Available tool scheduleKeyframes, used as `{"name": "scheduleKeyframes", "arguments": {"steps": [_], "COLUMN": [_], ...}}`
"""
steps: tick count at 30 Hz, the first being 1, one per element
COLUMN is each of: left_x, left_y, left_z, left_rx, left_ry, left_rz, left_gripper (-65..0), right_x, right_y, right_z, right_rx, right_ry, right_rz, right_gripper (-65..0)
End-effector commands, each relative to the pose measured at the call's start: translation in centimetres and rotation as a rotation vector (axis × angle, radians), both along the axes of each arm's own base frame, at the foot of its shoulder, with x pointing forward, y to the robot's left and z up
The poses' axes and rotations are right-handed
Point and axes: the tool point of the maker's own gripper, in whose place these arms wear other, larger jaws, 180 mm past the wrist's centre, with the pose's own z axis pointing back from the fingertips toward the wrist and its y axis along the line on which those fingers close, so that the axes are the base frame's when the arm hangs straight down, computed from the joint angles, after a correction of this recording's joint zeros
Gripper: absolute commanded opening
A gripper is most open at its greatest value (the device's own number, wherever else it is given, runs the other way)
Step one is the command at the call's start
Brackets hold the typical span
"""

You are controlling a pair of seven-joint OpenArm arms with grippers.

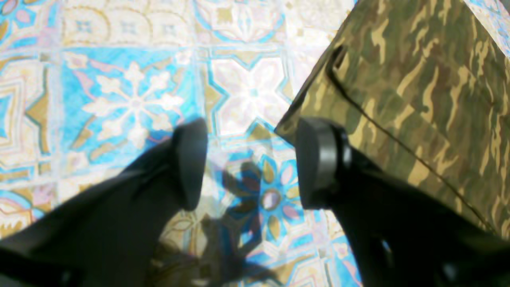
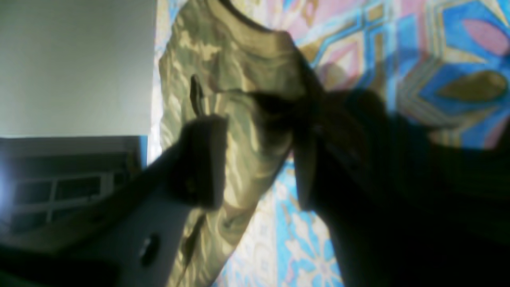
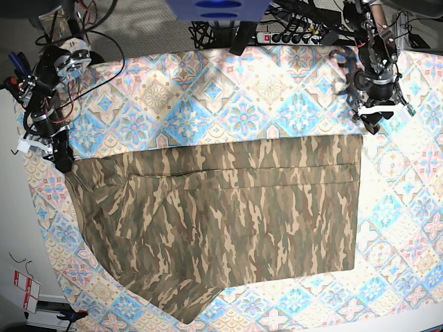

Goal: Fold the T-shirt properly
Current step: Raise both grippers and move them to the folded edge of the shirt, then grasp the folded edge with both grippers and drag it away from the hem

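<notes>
Surface: a pastel blue, pink and cream patterned tablecloth (image 3: 228, 104) covers the table; a black object lies just off its left edge.
Garment: the olive, brown and tan camouflage T-shirt (image 3: 228, 214) lies flat across the near half of the cloth, its top part folded down in a straight horizontal band, one sleeve pointing to the near edge.
Left gripper (image 1: 251, 163): black jaws stand apart with only tablecloth between them; one finger (image 1: 318, 159) sits just beside the shirt's corner.
Right gripper (image 2: 259, 159): at the shirt's opposite upper corner; jaws stand apart, with camouflage fabric lying between them, not pinched.
</notes>
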Motion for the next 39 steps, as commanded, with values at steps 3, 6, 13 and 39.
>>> {"name": "scheduleKeyframes", "arguments": {"steps": [3,6,13,39], "left_x": [0.6,0.5,0.5,-0.4], "left_y": [0.6,0.6,0.6,3.5], "left_z": [1.2,1.2,1.2,1.9], "left_rx": [0.029,0.029,0.029,-0.104], "left_ry": [-0.038,-0.036,-0.036,-0.126], "left_rz": [-0.002,-0.002,-0.002,0.144], "left_gripper": [-30.0,-30.0,-30.0,-30.0], "right_x": [2.1,2.5,2.6,2.0], "right_y": [1.1,1.0,1.0,2.2], "right_z": [0.9,1.0,0.9,0.2], "right_rx": [-0.003,-0.013,-0.009,0.013], "right_ry": [-0.021,-0.023,-0.02,0.016], "right_rz": [0.05,0.046,0.035,0.093], "right_gripper": [-38.5,-38.5,-38.6,-65.0]}}
